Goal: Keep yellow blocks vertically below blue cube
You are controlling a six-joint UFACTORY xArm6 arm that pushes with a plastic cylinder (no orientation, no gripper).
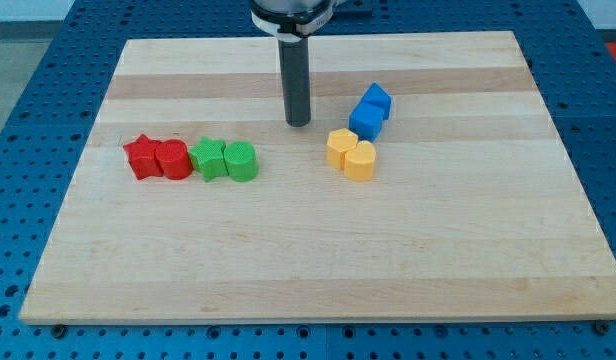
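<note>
Two yellow blocks (350, 154) are seen touching just below the blue cube (366, 121) on the table (308, 250); my tip (299, 122) is planted left of them. No claw is fitted.

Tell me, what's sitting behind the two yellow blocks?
Directly behind the two yellow plastic blocks, toward the view's top, two blue plastic blocks touch them. My tip stands at their left. The pale wooden board between the pairs is hidden.

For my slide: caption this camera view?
My tip rests left of blue blocks, two yellow blocks just below them.
</note>
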